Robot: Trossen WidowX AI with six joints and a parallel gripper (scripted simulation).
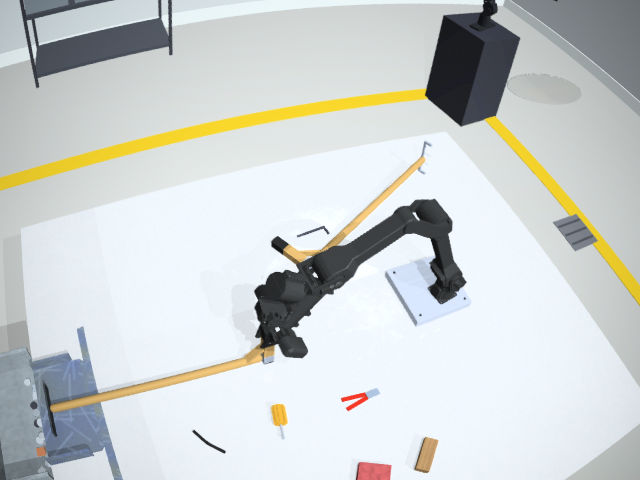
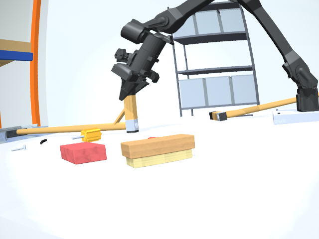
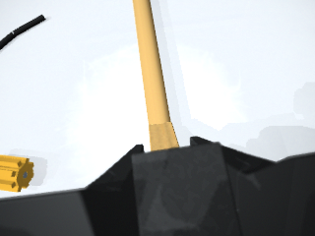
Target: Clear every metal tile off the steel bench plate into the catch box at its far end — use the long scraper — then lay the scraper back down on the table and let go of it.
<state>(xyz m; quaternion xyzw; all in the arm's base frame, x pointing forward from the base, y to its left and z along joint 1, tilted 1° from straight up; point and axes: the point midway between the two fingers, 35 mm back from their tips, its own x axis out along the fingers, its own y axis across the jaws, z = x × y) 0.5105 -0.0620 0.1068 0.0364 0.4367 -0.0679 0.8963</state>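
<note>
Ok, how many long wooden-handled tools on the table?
2. The scraper reaches from the jaws to the bench plate; the hooked tool lies partly beneath the arm in the top view.

The robot's arm (image 1: pixel 372 238) (image 2: pixel 272 28) is matte charcoal black throughout, built of long, flat-sided links with bevelled edges that meet at chunky, rounded joint housings, and its forearm ends in a smooth cylindrical barrel. Small blocky parts jut from that barrel around the dark gripper (image 1: pixel 264 343) (image 2: pixel 128 98) (image 3: pixel 164 148), whose fingers taper like angular wedges. At the other end, a short black column rises from a pale, square base plate (image 1: pixel 413 310) (image 2: pixel 285 118) with small dark screws near its corners.
</note>
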